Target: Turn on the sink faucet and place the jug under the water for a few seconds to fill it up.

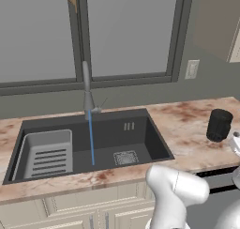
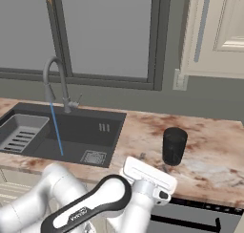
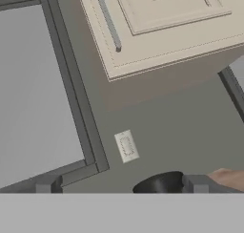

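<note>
Hovering just short of the jug, gripper spread wide.

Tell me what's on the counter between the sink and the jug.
Nothing: bare marbled countertop separates the sink from the jug, plain in both base views.

The jug stands alone on bare counter, open on every side.

Base views flank arm, share sink; hand view faces wall outlet
</note>
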Robot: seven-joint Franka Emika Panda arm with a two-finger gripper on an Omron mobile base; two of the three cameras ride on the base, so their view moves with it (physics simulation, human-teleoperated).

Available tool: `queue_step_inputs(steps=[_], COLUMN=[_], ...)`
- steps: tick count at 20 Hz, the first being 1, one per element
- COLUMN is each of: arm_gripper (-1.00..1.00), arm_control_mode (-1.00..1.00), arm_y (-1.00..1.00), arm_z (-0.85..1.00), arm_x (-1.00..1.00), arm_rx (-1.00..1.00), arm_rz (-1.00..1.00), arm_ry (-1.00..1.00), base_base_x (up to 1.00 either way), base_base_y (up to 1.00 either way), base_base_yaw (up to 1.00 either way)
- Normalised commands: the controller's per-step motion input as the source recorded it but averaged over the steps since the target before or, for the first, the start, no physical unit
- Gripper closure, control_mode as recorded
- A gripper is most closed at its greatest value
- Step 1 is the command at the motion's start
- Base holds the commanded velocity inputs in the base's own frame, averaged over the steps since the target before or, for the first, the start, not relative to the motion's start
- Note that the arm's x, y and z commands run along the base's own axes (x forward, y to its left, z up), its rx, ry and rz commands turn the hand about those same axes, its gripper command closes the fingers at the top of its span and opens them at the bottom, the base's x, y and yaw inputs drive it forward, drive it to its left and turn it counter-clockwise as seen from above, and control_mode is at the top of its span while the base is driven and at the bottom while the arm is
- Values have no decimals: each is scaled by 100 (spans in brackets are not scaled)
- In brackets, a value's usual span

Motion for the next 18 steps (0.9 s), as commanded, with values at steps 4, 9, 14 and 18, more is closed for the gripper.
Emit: queue_step_inputs(steps=[4,9,14,18], arm_gripper=[-100,-100,-100,-100], arm_control_mode=[-100,-100,-100,-100], arm_y=[-9,-6,-6,-10], arm_z=[-29,-29,-21,-8], arm_x=[16,14,21,40], arm_rx=[-8,-8,-7,-4], arm_rz=[0,2,1,0], arm_ry=[3,1,4,9], base_base_x=[0,0,0,0], base_base_y=[0,0,0,0], base_base_yaw=[0,0,0,0])
